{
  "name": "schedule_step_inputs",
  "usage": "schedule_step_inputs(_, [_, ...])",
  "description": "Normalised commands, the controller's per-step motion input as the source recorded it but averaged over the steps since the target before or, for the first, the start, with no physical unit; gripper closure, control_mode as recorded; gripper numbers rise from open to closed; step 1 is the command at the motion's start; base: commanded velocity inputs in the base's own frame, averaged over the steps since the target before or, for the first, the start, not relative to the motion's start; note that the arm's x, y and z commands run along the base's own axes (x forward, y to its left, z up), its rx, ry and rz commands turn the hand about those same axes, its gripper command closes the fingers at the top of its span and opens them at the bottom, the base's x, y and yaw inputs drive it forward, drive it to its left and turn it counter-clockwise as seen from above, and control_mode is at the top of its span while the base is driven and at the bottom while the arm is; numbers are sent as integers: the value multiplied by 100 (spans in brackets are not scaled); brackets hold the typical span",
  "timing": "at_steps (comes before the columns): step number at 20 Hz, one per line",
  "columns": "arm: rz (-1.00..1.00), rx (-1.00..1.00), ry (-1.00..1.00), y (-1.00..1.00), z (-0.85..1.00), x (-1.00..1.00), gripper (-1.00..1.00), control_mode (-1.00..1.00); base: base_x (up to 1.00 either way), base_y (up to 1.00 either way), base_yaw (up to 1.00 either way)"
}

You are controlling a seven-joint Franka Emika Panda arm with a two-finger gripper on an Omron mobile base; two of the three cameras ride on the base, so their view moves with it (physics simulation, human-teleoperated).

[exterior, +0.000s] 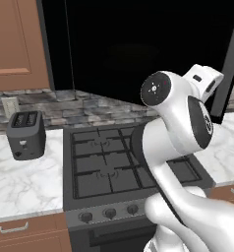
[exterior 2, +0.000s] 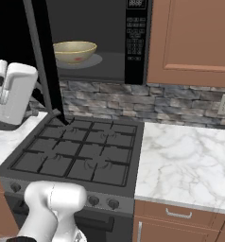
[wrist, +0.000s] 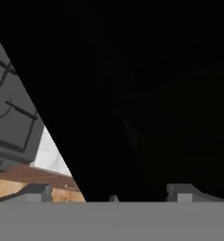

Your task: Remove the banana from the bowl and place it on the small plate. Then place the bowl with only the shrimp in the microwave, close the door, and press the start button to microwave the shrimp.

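The microwave (exterior 2: 135,42) hangs over the stove with its door (exterior 2: 46,71) swung wide open. Inside, the tan bowl (exterior 2: 74,51) rests on the glass turntable, and no shrimp can be seen in it. The banana and the small plate are out of view. My gripper (wrist: 111,195) is open, nothing between its fingertips (wrist: 36,190), and it points closely at the black face of the door (wrist: 147,94). In the left base view the arm's white wrist (exterior: 202,81) sits beside the door's (exterior: 138,49) free edge; in the right base view it is left of the door.
A black gas stove (exterior 2: 81,151) lies below the microwave. A dark toaster (exterior: 25,134) stands on the marble counter (exterior: 25,182) to its left. More marble counter (exterior 2: 190,160) runs to the right, under a brown wooden cabinet (exterior 2: 194,38).
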Motion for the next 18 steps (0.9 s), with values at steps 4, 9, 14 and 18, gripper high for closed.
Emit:
schedule_step_inputs(4, [15,10,0,0,29,65,-100,-100,0,0,0])
schedule_step_inputs(9, [17,6,0,4,27,62,-100,-100,0,0,0])
schedule_step_inputs(14, [19,3,0,9,13,55,-100,-100,0,0,0])
schedule_step_inputs(18, [20,6,-2,0,-1,49,-100,-100,0,0,0])
